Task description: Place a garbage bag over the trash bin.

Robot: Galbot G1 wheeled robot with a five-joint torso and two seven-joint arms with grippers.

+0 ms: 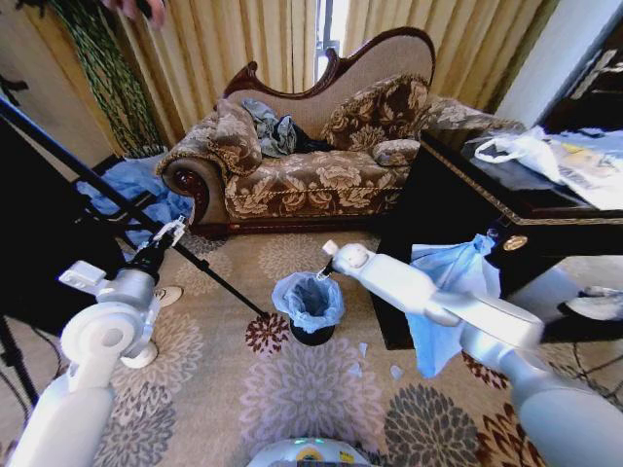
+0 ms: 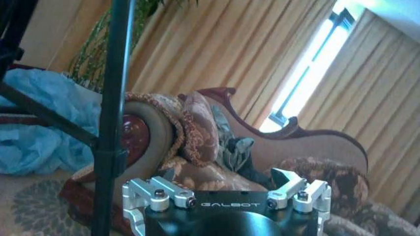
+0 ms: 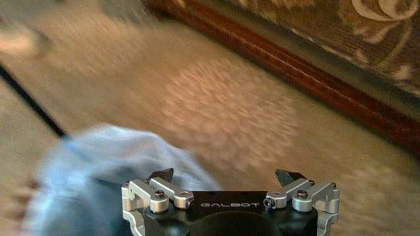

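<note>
The small black trash bin (image 1: 312, 335) stands on the patterned carpet in front of the sofa. The light-blue garbage bag (image 1: 307, 298) sits in it, its plastic folded out over the rim. My right gripper (image 1: 324, 267) hovers just above the bin's far edge. In the right wrist view this gripper (image 3: 225, 176) is open with nothing between its fingers, and the garbage bag (image 3: 98, 162) lies blurred beside it. My left gripper (image 1: 171, 233) is held up at the left, away from the bin. In its own wrist view the left gripper (image 2: 223, 177) is open and points at the sofa.
A black tripod leg (image 1: 117, 199) slants across the floor to just left of the bin. A brown floral sofa (image 1: 321, 175) stands behind, a dark table (image 1: 467, 214) at the right with blue plastic (image 1: 443, 292) hanging on it. A bunch of blue plastic (image 1: 136, 190) lies far left.
</note>
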